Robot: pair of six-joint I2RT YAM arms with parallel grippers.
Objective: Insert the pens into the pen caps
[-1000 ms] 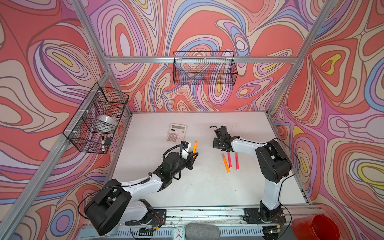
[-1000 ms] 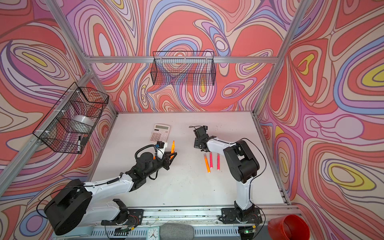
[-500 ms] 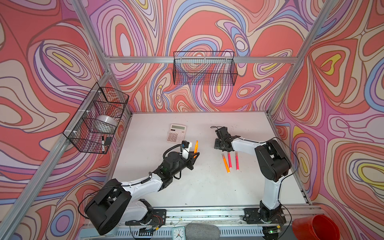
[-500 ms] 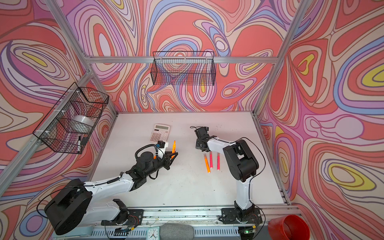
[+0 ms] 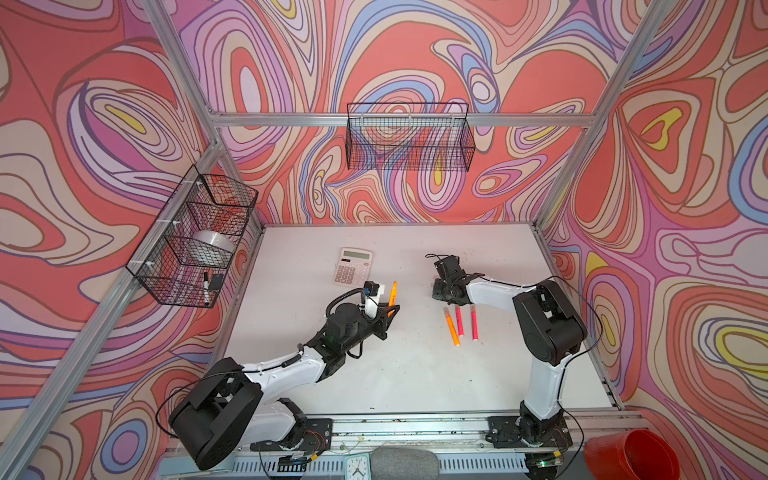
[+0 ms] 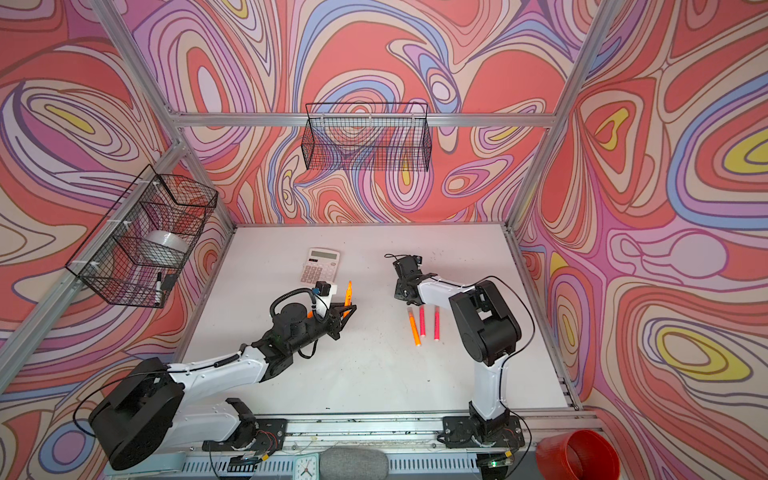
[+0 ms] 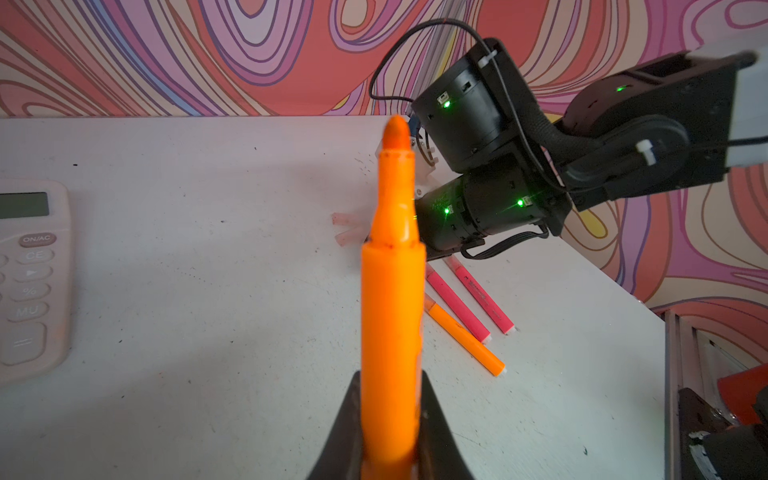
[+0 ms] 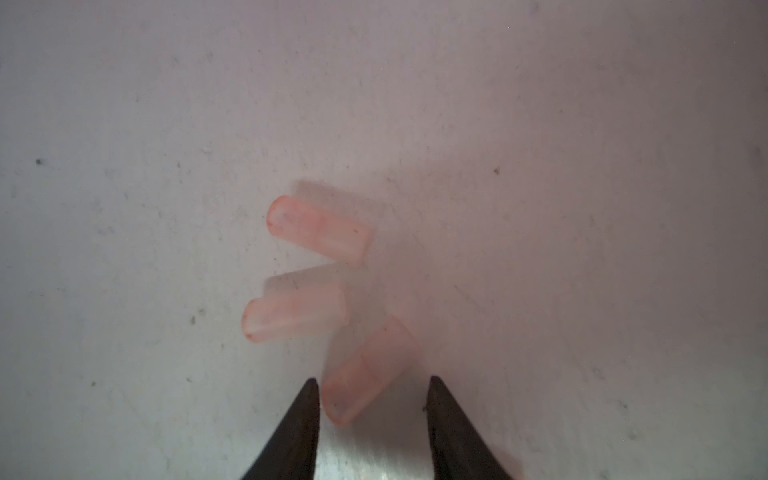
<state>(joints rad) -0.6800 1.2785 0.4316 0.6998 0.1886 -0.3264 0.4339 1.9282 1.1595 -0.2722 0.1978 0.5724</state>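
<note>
On the white tabletop [image 8: 124, 124], right under the black two-finger right gripper [image 8: 374, 380], three stubby translucent pinkish plastic pen caps are lying on their sides, bunched close together. The nearest cap [image 8: 368, 370] sits between the jaws. They stand apart on either side of it with a gap showing on one side, so nothing's pinched yet. The second cap [image 8: 295, 309] and third cap [image 8: 318, 228] lie just beyond.

Over on the other side, the black left gripper [image 7: 390, 386] is clamped tight on the lower barrel of a slim bright-orange plastic highlighter pen [image 7: 392, 291]. It's held up off the table with the bare tapered tip pointing up. Three more pens lie side by side near the right arm: an orange pen [image 5: 451, 328], a pink-red pen [image 5: 459, 321] and another pink-red pen [image 5: 473, 322]. They look already capped to me.

Handling-wise, I'd guess those caps are featherlight, hollow and smooth, so they'd roll or squirt out if pinched off-centre. I'd take one across the middle of its body and keep the open end clear. The pen looks stiff and light, and gripping it low on the barrel leaves the tip free.

Readable writing: the keys on the pale pink calculator [image 7: 29, 270] say ON/AC, CE, MU and %. There's print on a pink barrel, but it's too small to read.
</note>
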